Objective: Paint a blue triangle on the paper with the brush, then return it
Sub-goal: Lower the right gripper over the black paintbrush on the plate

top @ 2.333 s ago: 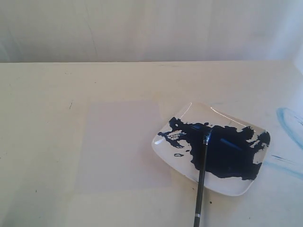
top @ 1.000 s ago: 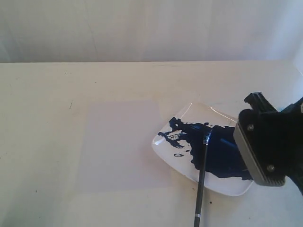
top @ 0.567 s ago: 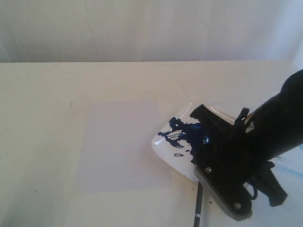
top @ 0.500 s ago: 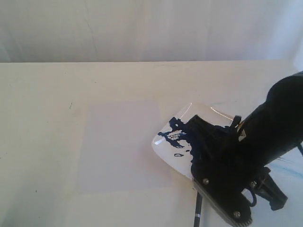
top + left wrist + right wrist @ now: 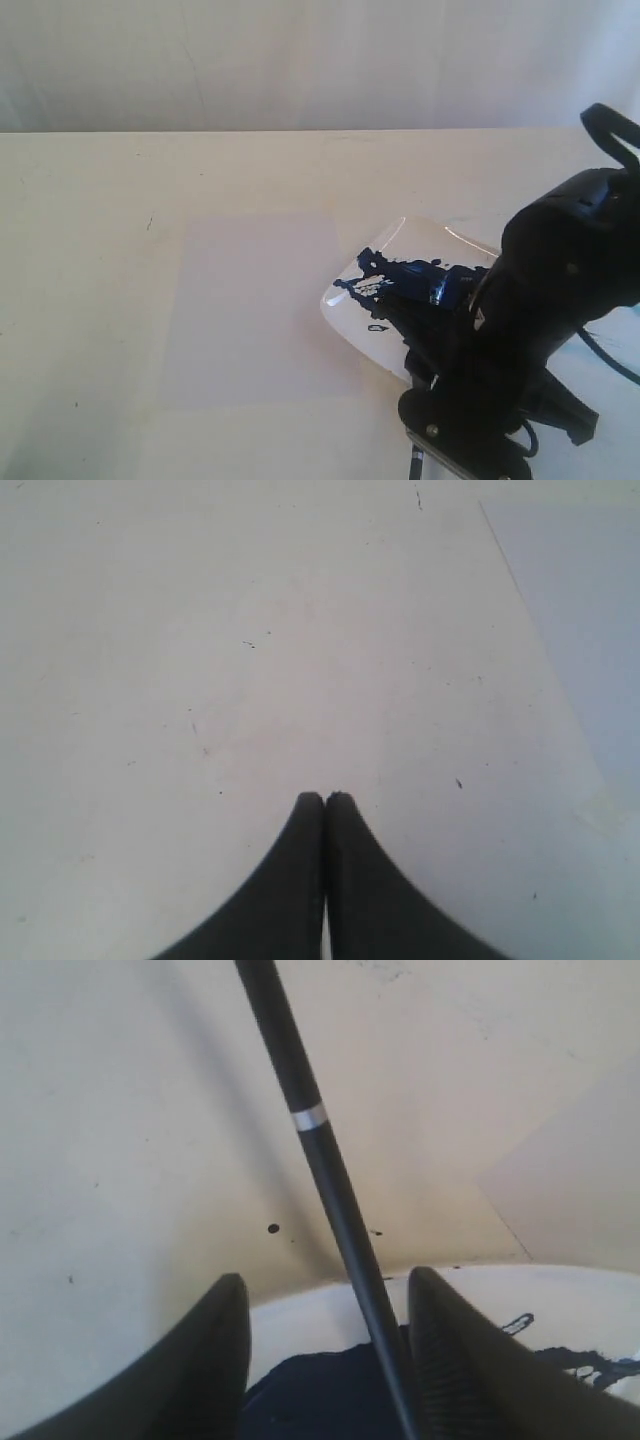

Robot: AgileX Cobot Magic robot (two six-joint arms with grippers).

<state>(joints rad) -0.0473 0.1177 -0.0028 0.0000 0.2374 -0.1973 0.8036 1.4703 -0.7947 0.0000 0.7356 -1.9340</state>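
Observation:
The black brush (image 5: 335,1195) lies with its tip in the paint on the white plate (image 5: 300,1328) and its handle running out over the table. My right gripper (image 5: 328,1278) is open and low over the plate's edge. The handle passes between its fingers, close to one finger (image 5: 455,1350), and is not clamped. In the exterior view the right arm (image 5: 545,300) hides most of the brush; only the ferrule (image 5: 437,291) and a bit of handle show. The paper (image 5: 255,300) lies left of the plate, with no blue triangle on it. My left gripper (image 5: 325,798) is shut on nothing above bare table.
A large dark blue paint blotch (image 5: 400,275) covers much of the plate (image 5: 340,300). A corner of the paper (image 5: 590,610) shows in the left wrist view. The cream tabletop (image 5: 90,250) stretches left of the paper, with a pale wall behind.
The right arm came in from the right and dropped over the plate, covering most of the brush. The brush, plate and paper have not moved.

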